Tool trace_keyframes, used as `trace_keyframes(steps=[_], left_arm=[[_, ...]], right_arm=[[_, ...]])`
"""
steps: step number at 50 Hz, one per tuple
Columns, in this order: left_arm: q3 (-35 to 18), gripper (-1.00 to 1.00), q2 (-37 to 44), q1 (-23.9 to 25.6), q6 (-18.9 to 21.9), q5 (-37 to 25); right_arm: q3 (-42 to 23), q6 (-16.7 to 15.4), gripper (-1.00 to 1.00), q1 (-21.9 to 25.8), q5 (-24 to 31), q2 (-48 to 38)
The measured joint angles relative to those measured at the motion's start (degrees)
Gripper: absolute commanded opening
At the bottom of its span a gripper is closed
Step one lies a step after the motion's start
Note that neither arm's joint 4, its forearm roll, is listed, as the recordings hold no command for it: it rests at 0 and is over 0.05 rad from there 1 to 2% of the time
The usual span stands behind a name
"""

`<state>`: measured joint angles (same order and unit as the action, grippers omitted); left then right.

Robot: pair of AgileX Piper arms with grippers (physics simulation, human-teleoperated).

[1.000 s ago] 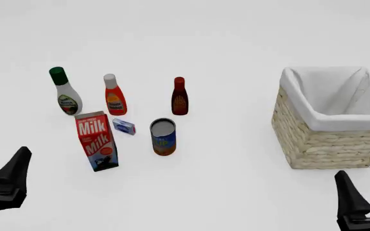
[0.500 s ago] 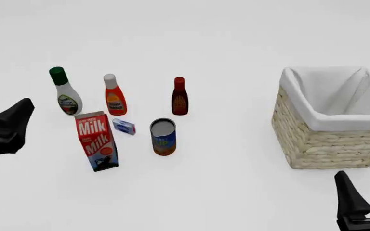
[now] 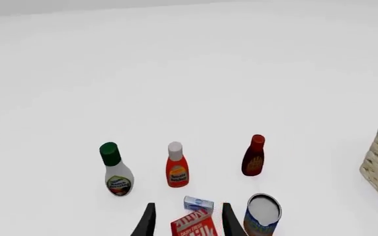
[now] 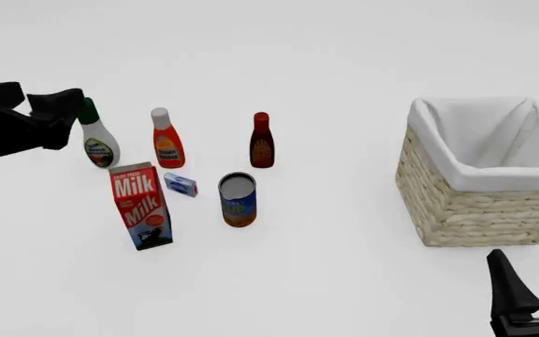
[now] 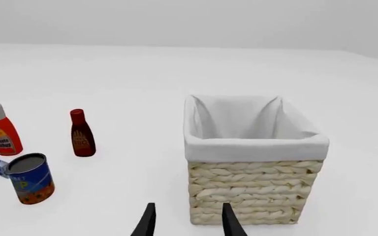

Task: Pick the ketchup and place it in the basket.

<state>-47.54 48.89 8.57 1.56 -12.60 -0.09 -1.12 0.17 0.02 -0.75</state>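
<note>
Red-orange plastic ketchup [image 4: 168, 143] stands upright toward the table's [image 4: 325, 267] far-left area, between the green-capped white bottle [image 4: 97, 140] and the dark red bottle [image 4: 261, 142], milk carton [image 4: 141, 205] just in front. Likely light, slightly squeezable, smooth, so grip the waist above the label, not the cap. Left gripper [image 3: 187, 221] hangs above the group, jaws spread, empty. Right gripper [image 5: 187, 220] sits parted and empty at the near-right edge, in front of the basket [image 4: 476, 203]

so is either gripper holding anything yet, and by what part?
Nothing held. Left gripper and right gripper are both open and empty; the ketchup stands untouched.
</note>
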Motion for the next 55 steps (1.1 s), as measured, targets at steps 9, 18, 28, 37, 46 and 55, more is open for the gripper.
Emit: trace_keyframes(steps=[9, 18, 28, 37, 46, 55], left_arm=[[-6.09, 1.00, 5.43, 0.81, -1.13, -1.93], [-12.24, 1.00, 10.47, 0.90, -0.66, -4.22], [-18.36, 1.00, 16.27, 0.26, -0.91, -7.18], [-23.93, 1.00, 22.95, -1.02, -1.55, -9.76], [-30.65, 1.00, 31.72, -2.63, -2.06, -11.48], [-35.09, 1.00, 38.10, -3.82, -2.20, -11.86]], right_arm=[[0.01, 0.23, 1.00, 0.09, -0.13, -0.25], [0.01, 0.25, 1.00, 0.15, -0.32, -0.53], [0.02, 0.27, 1.00, 0.22, -0.65, -1.00], [0.03, 0.27, 1.00, 0.22, -0.98, -1.44], [0.05, 0.41, 1.00, 0.20, -1.47, -2.14], [0.06, 0.55, 1.00, 0.21, -2.13, -3.03]])
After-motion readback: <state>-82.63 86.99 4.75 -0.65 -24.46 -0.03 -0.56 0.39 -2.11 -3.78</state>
